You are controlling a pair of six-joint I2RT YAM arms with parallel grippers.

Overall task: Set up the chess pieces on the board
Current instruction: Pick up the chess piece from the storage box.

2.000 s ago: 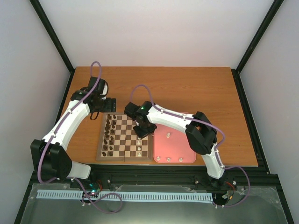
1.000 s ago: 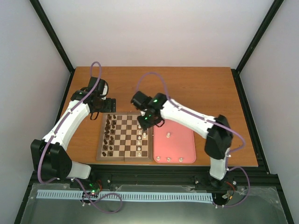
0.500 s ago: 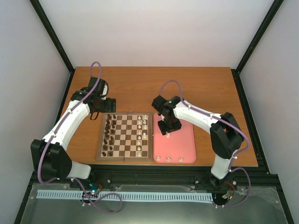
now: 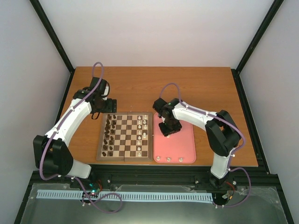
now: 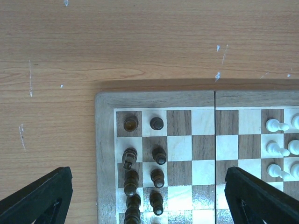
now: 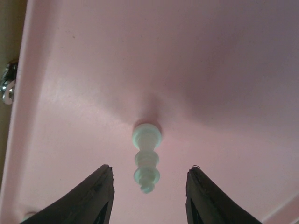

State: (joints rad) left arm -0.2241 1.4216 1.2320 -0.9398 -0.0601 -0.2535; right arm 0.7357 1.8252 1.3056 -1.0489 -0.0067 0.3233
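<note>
The board [image 4: 124,156] lies left of centre. Cream chess pieces [image 4: 143,123] stand in its right columns, and dark pieces [image 4: 109,133] fill the left ones. My right gripper [image 4: 167,131] is low over the pink tray's far left part. In the right wrist view it [image 6: 149,176] is open, and one cream piece [image 6: 147,158] stands upright between its fingers [image 6: 100,191] with a gap on each side. My left gripper [image 4: 103,105] hovers just beyond the board's far left corner. Seen from its wrist, it [image 5: 148,177] is wide open and empty above the dark pieces [image 5: 158,154].
The pink tray [image 4: 182,144] lies right of the board, with three more cream pieces [image 4: 169,159] in a row along its near edge. Cream pieces [image 5: 275,125] show at the right edge of the left wrist view. Bare wooden table [image 4: 187,88] lies behind both.
My right gripper has swung from the board's right columns to the tray, come down around the lone cream piece, and its jaws have opened. The left arm has barely moved.
</note>
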